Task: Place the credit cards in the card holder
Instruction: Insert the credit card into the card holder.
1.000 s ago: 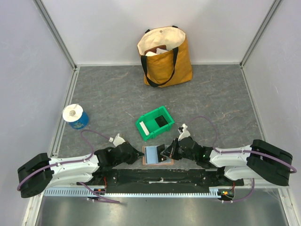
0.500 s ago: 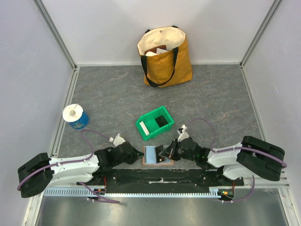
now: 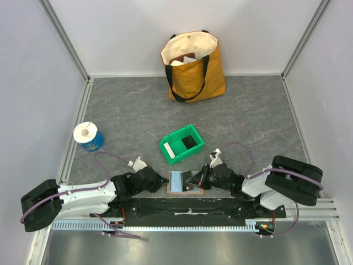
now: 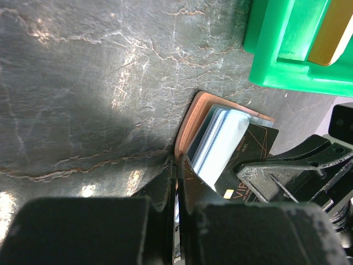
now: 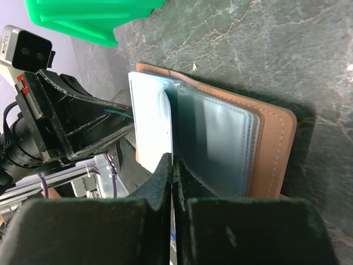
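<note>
Tools both closed, we see: left tool (image 4: 177, 164) pinches the edge of the open brown folding card holder (image 5: 270, 143) on the grey bench (image 3: 138, 110); right tool (image 5: 172, 164) grips a thin black credit card (image 4: 253, 146) over it.

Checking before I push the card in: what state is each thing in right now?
card holder: lying open on the table, sleeves fanned.
black card: tilted against the sleeves, not fully in.
left gripper: jaws shut on the card holder's cover.
right gripper: jaws shut on the black card.
green bin: upright, white and dark pieces inside.
tote bag: upright, mouth open.
</note>
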Controlling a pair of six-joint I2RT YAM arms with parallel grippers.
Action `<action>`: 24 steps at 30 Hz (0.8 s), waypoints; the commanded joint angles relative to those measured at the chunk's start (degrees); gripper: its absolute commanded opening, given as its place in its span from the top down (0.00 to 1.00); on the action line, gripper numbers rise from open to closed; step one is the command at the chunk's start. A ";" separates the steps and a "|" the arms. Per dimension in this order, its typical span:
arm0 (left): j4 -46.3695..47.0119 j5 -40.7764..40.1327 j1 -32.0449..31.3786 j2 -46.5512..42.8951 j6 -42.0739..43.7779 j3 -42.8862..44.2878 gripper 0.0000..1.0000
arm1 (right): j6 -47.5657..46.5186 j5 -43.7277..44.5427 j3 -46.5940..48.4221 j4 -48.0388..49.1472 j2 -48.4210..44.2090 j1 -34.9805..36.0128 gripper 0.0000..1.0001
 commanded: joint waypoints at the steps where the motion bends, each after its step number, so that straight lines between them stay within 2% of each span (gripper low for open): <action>1: -5.91 0.31 -0.17 1.50 2.70 -1.99 0.98 | 1.45 0.34 0.11 6.29 2.36 0.09 1.00; 8: -4.77 0.66 -0.17 1.68 1.48 -3.13 0.98 | 2.76 1.13 0.99 5.05 3.23 0.62 1.00; 16: -2.75 1.19 -0.25 3.79 0.68 -3.04 0.98 | 6.28 1.21 3.89 9.54 10.79 3.96 0.99; 19: -2.75 1.19 -0.16 3.96 0.42 -2.95 0.98 | 6.02 2.62 3.37 6.39 9.14 4.05 0.90; 23: -3.18 1.01 -0.25 3.00 0.33 -3.39 0.98 | 1.11 7.18 5.82 -13.52 -1.65 4.05 0.67; 24: -3.45 0.84 -0.25 2.74 0.33 -3.48 0.98 | -0.21 8.76 7.04 -18.71 -4.38 4.14 0.58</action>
